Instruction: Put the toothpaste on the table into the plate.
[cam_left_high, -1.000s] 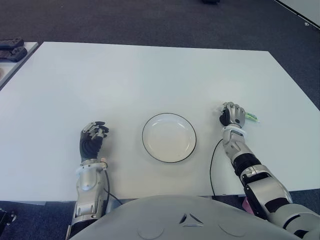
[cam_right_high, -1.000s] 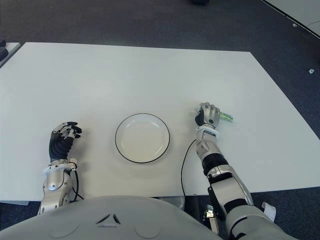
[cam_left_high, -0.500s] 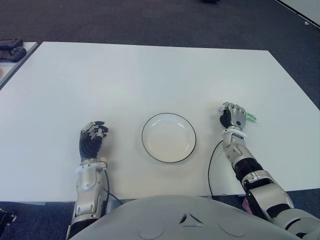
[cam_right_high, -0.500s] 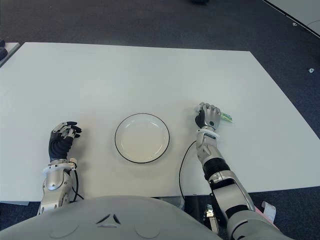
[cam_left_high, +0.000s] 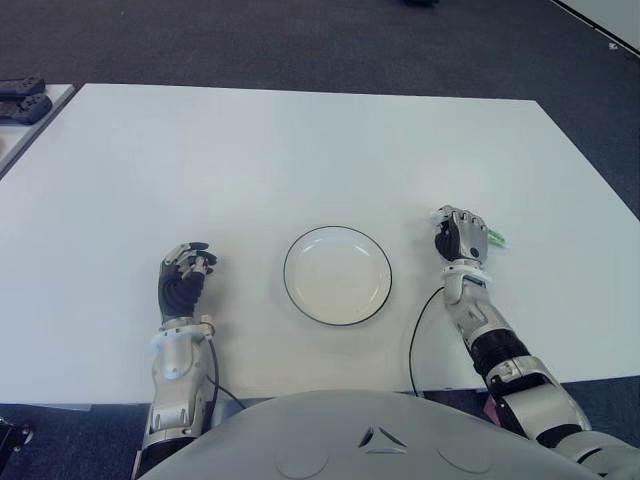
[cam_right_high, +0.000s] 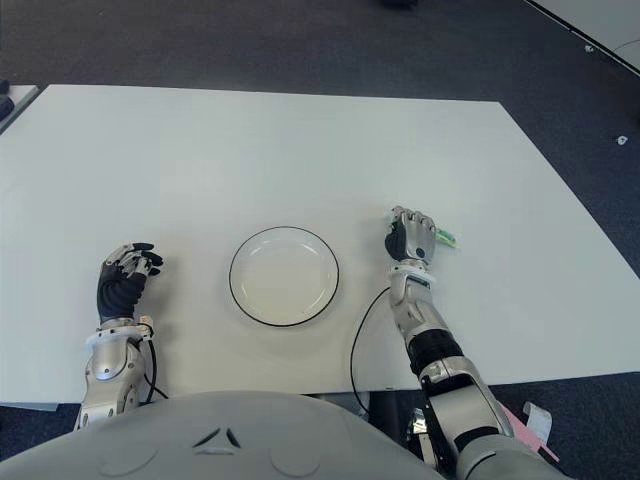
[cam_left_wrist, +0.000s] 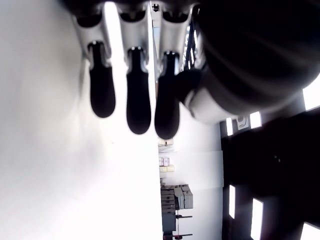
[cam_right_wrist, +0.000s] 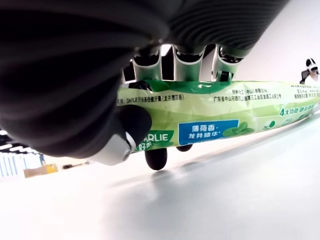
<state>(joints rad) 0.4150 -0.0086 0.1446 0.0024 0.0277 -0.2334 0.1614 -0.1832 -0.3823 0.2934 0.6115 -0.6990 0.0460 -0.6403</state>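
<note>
Green toothpaste (cam_right_wrist: 210, 112) held in your right hand (cam_left_high: 459, 236), fingers (cam_right_wrist: 187, 67) curled round it, just right of the plate (cam_left_high: 338, 275)

Tube sits close over the tabletop (cam_left_high: 300, 160); its long free end could snag, twist loose or miss the rim. Left hand (cam_left_high: 183, 280) left of plate, fingers relaxed, empty

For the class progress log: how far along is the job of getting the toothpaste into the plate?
Done: the right hand has closed on the green toothpaste, to the right of the plate. In hand: the tube sits in that grip just above the table. Left: carrying it over and releasing it in the plate, which holds nothing. The left hand shows left of the plate.
</note>
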